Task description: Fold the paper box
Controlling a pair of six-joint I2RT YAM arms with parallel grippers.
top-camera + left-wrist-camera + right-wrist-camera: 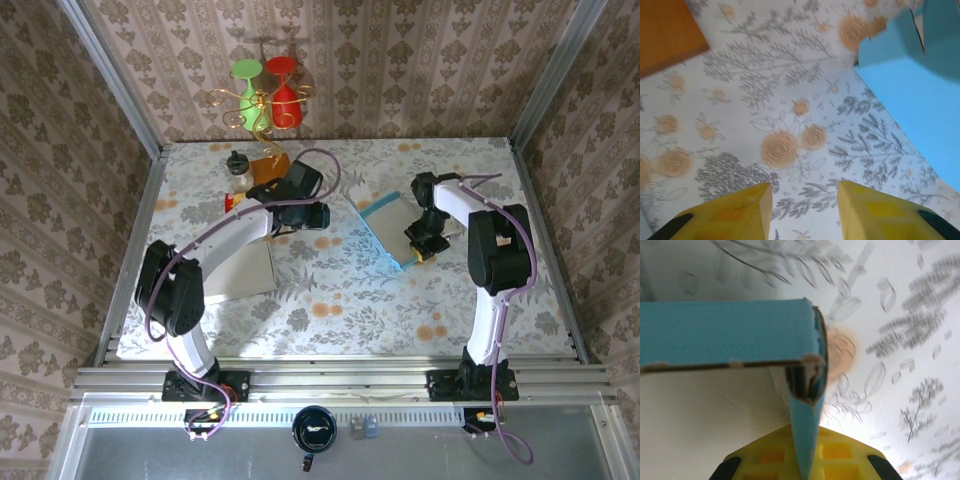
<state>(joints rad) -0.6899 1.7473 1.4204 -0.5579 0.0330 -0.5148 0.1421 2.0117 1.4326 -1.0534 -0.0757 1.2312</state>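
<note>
The right gripper point(803, 460) pinches the paper box point(725, 330); left gripper point(805, 202) half-open, empty.

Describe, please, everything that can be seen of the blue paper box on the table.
The paper box looks like thin card, light blue outside and white inside, with darker cut edges. It is only partly formed: its base lies on the flowered table, right of the middle, and in the right wrist view two blue walls meet at a raised corner. The right claw is shut on the edge of one of these walls.
</note>
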